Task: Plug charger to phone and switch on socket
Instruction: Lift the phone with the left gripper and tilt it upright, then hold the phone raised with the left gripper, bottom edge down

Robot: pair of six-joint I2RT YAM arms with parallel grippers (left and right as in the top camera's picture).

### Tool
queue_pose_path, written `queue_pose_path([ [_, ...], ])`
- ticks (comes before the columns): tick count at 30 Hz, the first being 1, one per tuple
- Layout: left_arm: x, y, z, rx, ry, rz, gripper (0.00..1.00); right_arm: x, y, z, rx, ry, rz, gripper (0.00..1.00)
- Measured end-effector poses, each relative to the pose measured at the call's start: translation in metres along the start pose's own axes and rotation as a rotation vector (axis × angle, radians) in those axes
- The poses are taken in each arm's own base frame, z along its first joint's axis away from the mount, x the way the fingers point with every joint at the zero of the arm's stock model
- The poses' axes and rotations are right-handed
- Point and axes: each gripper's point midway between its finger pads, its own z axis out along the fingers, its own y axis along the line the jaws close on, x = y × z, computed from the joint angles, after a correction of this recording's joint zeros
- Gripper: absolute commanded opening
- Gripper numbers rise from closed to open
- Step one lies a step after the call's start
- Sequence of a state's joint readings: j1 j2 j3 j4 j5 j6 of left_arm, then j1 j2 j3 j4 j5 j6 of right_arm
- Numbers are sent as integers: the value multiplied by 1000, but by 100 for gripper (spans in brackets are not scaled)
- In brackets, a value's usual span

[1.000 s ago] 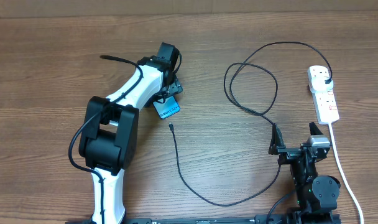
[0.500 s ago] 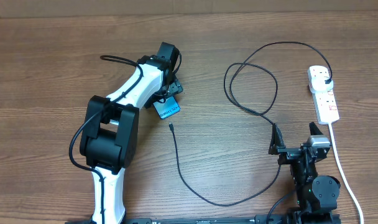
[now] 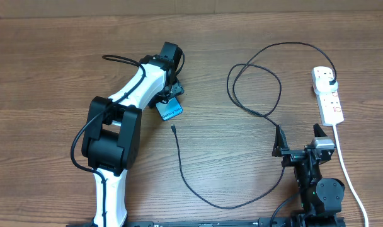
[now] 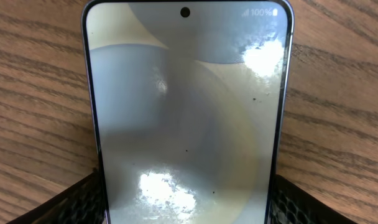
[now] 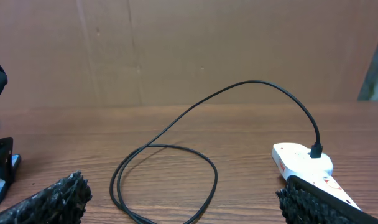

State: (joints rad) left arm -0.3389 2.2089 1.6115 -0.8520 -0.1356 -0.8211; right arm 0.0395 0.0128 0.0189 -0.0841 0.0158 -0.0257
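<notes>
We are pinching the phone (image 4: 186,112) between our left gripper's (image 3: 169,99) fingers; our right gripper (image 3: 298,142) is resting spread-fingered, the charger (image 5: 254,82) looping toward the socket (image 3: 328,101).

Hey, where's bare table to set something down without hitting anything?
Widest bare wood lies left of the left arm. Another patch sits between the phone and the loops of the charger cable. Crowded on the right: loops, power strip and right arm.

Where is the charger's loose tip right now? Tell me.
In the overhead view the tip lies on the table left of centre, just below the phone at the left gripper.
</notes>
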Motion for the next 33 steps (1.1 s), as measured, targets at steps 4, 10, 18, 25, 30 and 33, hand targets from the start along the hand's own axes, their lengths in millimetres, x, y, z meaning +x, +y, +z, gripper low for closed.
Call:
queue_pose_path([
  [4,0,0,-1,-3,6,1,59,0,0,0,0,0,-1,100],
  [10,0,-2,-4,-16,46,0,55,0,0,0,0,0,0,100],
  [18,2,-1,-9,-60,100,31,51,0,0,0,0,0,0,100],
  [25,4,2,-12,-93,133,62,50,0,0,0,0,0,0,100],
  [30,5,3,-14,-108,149,82,50,0,0,0,0,0,0,100],
  [33,5,3,-14,-110,153,86,49,0,0,0,0,0,0,100],
])
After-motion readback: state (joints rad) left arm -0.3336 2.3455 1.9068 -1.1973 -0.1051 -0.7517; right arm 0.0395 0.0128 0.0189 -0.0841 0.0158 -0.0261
